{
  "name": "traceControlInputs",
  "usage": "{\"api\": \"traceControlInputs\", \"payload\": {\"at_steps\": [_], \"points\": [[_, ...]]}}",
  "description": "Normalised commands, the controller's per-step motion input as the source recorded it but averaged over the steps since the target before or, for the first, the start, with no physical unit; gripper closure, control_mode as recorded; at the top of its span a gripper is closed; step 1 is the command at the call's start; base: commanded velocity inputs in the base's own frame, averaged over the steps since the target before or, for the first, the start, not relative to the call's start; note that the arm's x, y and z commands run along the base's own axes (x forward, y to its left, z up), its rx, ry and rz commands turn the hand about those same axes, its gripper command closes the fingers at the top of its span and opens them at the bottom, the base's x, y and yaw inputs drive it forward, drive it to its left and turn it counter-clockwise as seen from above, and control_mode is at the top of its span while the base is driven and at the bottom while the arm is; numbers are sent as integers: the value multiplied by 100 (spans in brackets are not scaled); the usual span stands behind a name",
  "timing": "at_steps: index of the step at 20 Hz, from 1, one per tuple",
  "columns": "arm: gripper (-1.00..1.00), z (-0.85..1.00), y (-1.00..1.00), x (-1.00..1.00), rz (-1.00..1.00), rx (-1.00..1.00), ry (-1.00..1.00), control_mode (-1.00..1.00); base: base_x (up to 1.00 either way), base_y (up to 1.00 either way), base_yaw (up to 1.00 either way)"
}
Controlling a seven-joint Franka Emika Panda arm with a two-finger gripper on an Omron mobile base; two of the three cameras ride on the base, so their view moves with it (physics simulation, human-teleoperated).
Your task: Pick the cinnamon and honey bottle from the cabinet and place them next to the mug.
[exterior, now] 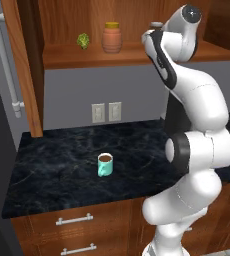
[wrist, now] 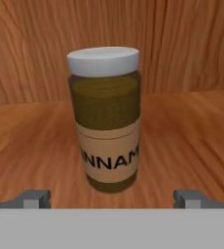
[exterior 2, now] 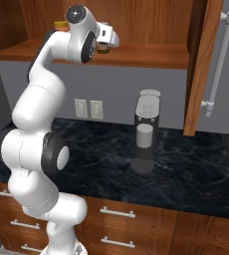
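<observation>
Hand view: cinnamon jar [wrist: 105, 119] stood upright on the wooden shelf of the cabinet [wrist: 192, 141], dead ahead of the gripper [wrist: 111, 198], with the wood back panel behind it. Pale lid on top, tan label band with partial lettering facing the camera. The two fingertips [wrist: 33, 198] were spread wide apart, one to each side of the jar's base and nearer the camera; neither touched the jar, nothing was held.

Left base view: arm [exterior: 197, 150] reached up to shelf height, hand at the shelf's front edge. Honey bottle [exterior: 111, 38], orange with a yellow lid, stood upright on the same shelf, left of the hand and apart from it. A small green object [exterior: 83, 41] sat further left on the shelf. Mug [exterior: 105, 164], teal with dark liquid, stood upright on the dark counter [exterior: 52, 170] below, handle toward the front, well apart from everything else.

Right base view: a grey coffee machine [exterior 2: 146, 132] stood on the counter to the arm's right. Two wall sockets [exterior 2: 88, 108] were on the grey wall above the counter.
</observation>
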Motion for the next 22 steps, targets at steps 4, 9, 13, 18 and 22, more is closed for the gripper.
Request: {"api": "traceControlInputs", "payload": {"at_steps": [4,9,13,18,22], "points": [[-100,0,0,16,0,0,3,-100,0,0,0],[-100,-8,0,9,0,0,0,-100,0,0,0],[-100,-15,0,1,0,0,0,-100,0,0,0],[-100,-6,0,6,0,0,0,-100,0,0,0],[-100,0,0,19,0,0,0,-100,0,0,0]]}}
